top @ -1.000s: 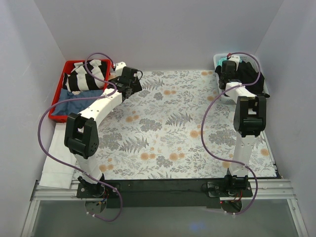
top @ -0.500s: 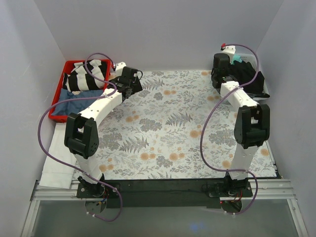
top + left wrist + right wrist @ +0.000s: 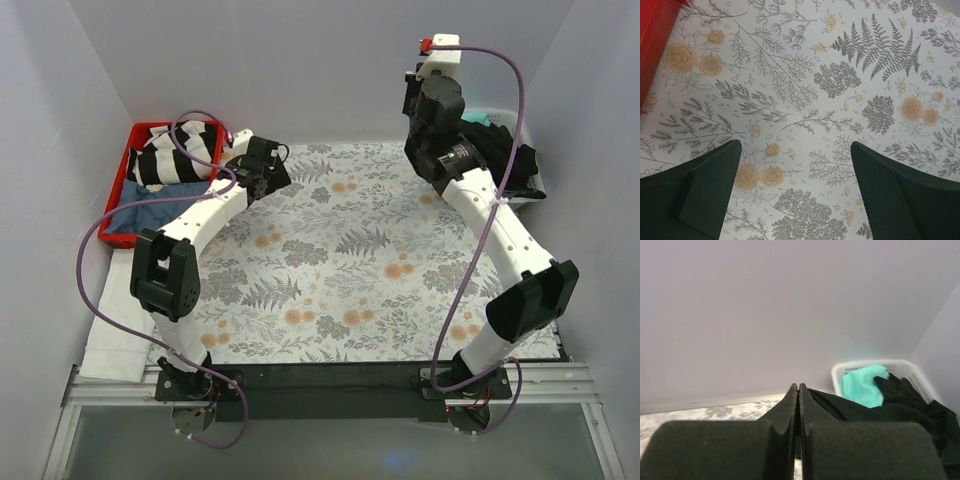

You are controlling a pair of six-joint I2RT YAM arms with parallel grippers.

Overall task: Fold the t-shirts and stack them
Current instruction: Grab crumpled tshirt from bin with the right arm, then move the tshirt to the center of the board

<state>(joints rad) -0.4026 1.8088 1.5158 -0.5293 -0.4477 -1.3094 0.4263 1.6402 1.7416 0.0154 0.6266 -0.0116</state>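
My right gripper [image 3: 798,387] is shut on a fold of the plain black t-shirt [image 3: 860,412] and is raised high near the back wall. The shirt trails from the fingertips down into the white basket [image 3: 865,365] at the back right. In the top view the right gripper [image 3: 415,90] is above the table's back edge, and the black shirt [image 3: 510,165] hangs over the basket [image 3: 512,116]. A teal shirt [image 3: 862,385] lies in the basket. My left gripper [image 3: 795,145] is open and empty, low over the floral tablecloth [image 3: 805,75]; it also shows in the top view [image 3: 272,178].
A red bin [image 3: 128,165] at the back left holds a black-and-white striped shirt [image 3: 178,152] and a blue cloth [image 3: 140,215]; its red edge shows in the left wrist view [image 3: 652,45]. A folded white cloth [image 3: 112,345] lies off the table's left front. Walls stand close around.
My right arm has risen and stretched up toward the back wall, pulling the black shirt out of the basket. The left arm has not moved.
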